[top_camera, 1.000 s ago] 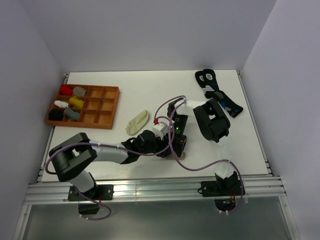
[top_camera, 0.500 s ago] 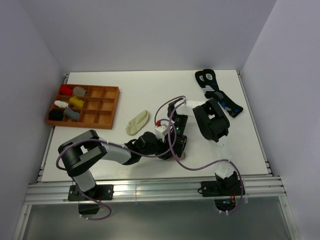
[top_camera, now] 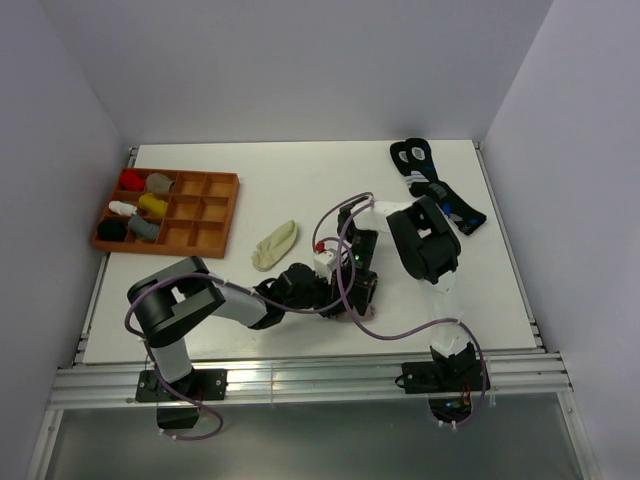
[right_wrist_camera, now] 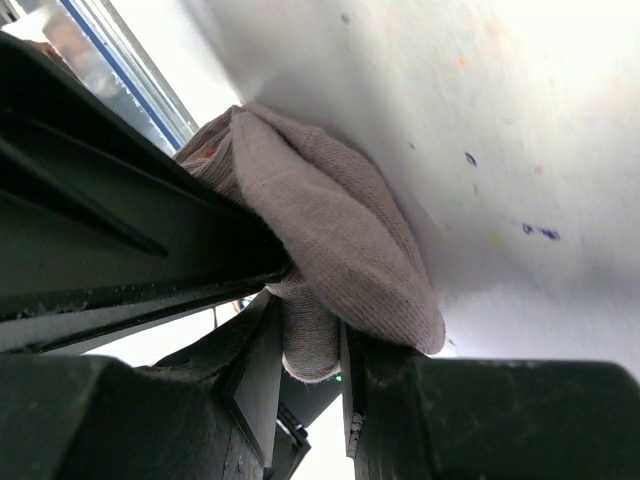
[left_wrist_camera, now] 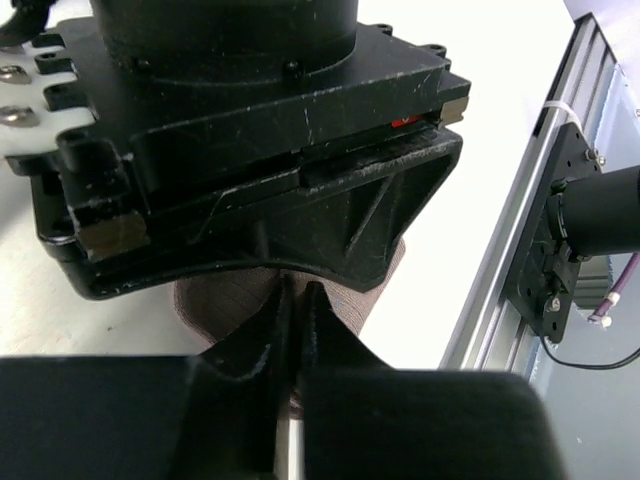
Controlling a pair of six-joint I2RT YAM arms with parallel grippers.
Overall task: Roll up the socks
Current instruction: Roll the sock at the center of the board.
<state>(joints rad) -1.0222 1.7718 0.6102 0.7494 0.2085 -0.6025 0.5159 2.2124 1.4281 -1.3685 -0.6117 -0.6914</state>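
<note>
White surface (top_camera: pixel 300 180) boxed in by 3 walls at left, back and right, with a metal rail (top_camera: pixel 300 380) along the near edge. At near centre the 2 arms crowd together. The right gripper (right_wrist_camera: pixel 310 340) stands directly before the left gripper (left_wrist_camera: pixel 296 300), both over the taupe sock (right_wrist_camera: pixel 340 230), with barely any room between them. Purple cables (top_camera: pixel 400 335) loop around that spot. A wooden tray (top_camera: pixel 222 215) occupies the far left and black socks (top_camera: pixel 432 190) the far right. A cream sock (top_camera: pixel 274 244) lies just left of the arms. The far middle lies open.
</note>
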